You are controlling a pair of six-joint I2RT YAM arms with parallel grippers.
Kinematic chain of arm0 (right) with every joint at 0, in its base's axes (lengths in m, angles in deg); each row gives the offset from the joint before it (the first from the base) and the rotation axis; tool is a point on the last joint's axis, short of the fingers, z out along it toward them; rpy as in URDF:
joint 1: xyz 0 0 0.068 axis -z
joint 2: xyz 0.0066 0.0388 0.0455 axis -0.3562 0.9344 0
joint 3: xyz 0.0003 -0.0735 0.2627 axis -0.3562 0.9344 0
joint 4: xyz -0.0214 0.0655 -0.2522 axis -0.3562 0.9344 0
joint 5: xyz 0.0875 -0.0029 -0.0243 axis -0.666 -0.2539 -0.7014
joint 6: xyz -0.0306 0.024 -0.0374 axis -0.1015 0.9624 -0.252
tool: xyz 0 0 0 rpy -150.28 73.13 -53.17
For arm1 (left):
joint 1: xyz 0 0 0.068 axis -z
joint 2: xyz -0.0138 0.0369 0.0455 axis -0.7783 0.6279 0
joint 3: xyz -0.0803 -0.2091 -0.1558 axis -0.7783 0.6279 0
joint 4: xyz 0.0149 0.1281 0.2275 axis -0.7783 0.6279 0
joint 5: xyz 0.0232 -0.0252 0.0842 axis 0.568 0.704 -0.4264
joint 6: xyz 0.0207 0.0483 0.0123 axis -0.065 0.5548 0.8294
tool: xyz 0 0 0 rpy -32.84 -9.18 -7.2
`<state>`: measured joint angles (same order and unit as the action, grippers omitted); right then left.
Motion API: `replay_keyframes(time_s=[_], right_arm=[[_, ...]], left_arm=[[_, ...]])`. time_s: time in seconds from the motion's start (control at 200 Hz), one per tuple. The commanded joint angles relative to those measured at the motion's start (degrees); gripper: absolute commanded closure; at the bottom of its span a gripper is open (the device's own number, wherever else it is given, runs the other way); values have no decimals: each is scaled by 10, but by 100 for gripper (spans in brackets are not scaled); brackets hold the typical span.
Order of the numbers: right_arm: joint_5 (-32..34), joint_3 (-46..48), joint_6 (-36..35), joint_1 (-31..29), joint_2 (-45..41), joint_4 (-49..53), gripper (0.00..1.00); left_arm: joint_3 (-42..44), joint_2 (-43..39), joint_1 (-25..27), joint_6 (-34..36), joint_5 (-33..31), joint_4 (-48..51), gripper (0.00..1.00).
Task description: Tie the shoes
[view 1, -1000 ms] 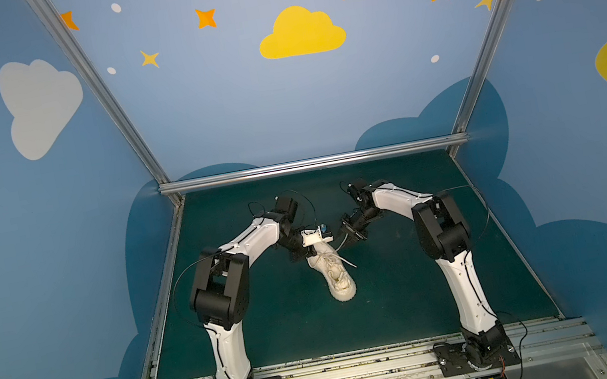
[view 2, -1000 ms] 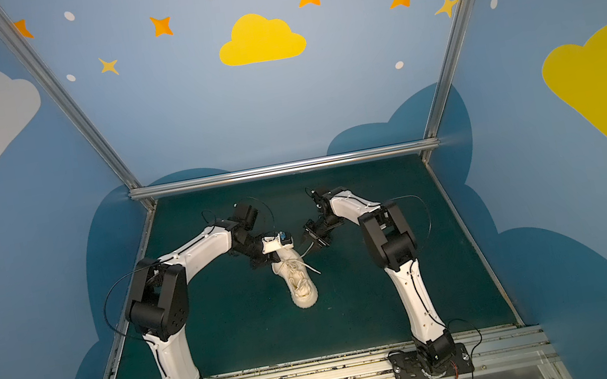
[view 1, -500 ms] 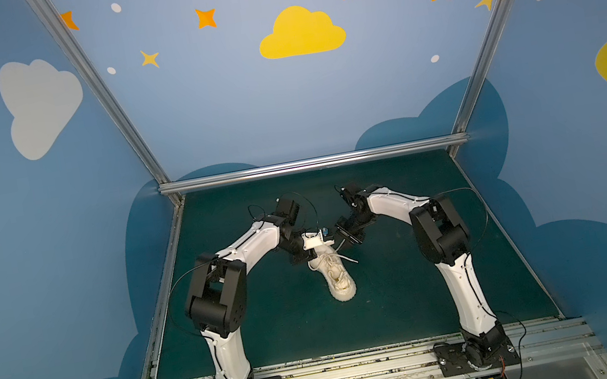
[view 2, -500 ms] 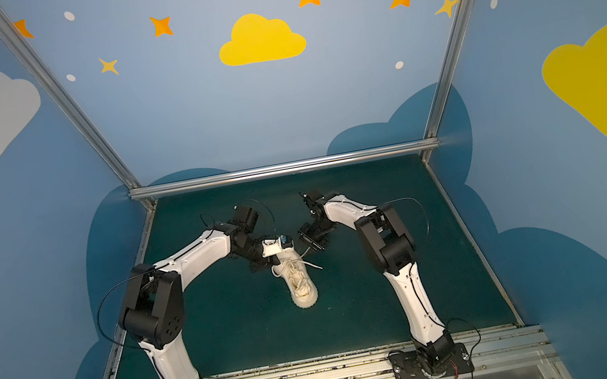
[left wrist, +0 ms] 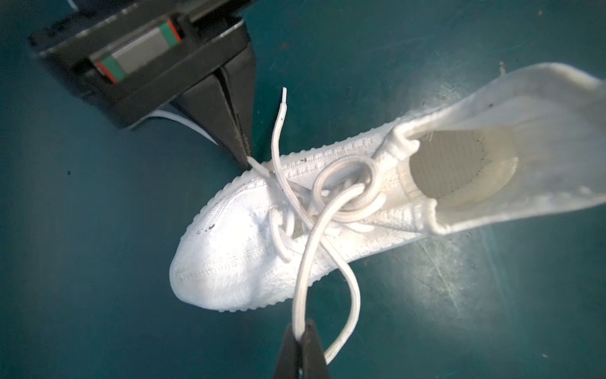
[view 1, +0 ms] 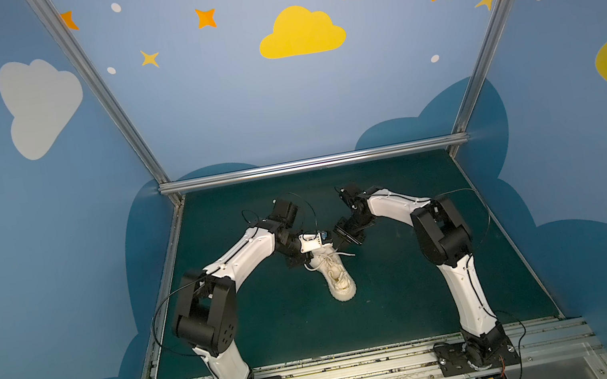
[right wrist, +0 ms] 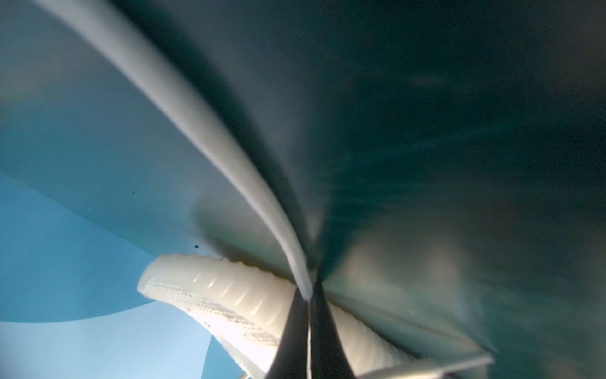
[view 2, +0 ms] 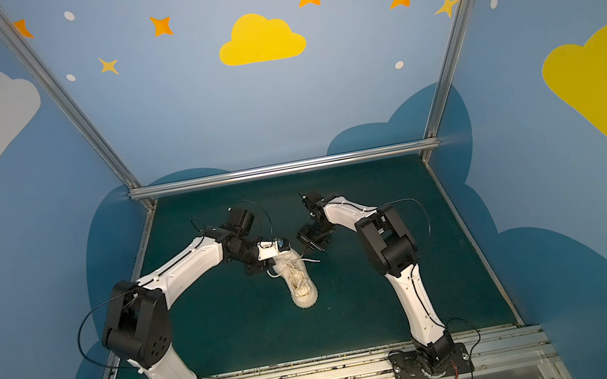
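- The off-white sneaker [view 1: 336, 277] lies near the middle of the green mat [view 1: 419, 305], between the two arms. Its toe points to the far side and its heel to the near side.
- The laces [left wrist: 328, 203] already cross over the tongue and make one loose ring [left wrist: 344, 183], but I see no tight knot and no bow.
- The left gripper [left wrist: 301, 331] is clenched on one lace strand that comes out of this ring.
- The right gripper [left wrist: 246, 157] is also pinched on a lace, just beside the sneaker's side. Its own wrist view shows the white strand [right wrist: 229, 157] caught between the closed jaws.
- I judge the task as about half done. The first crossing exists and both strands are in hand. The pulling tight and the bow are left.
- Compared with one second ago, the right gripper has come a little closer to the sneaker and has closed on the lace. The sneaker stays almost in the same place, but the left arm has moved to the left and toward the near side.
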<state>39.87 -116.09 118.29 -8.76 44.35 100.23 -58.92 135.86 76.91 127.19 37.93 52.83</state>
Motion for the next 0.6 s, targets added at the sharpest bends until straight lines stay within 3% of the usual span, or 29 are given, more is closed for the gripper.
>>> replay_keyframes(time_s=[0.0, 0.596], right_arm=[[40, 23, 0, 12, -68, 22, 100], [122, 120, 4, 55, -185, 31, 100]], left_arm=[[7, -27, 4, -18, -34, 55, 97], [32, -100, 36, -105, -199, 138, 97]])
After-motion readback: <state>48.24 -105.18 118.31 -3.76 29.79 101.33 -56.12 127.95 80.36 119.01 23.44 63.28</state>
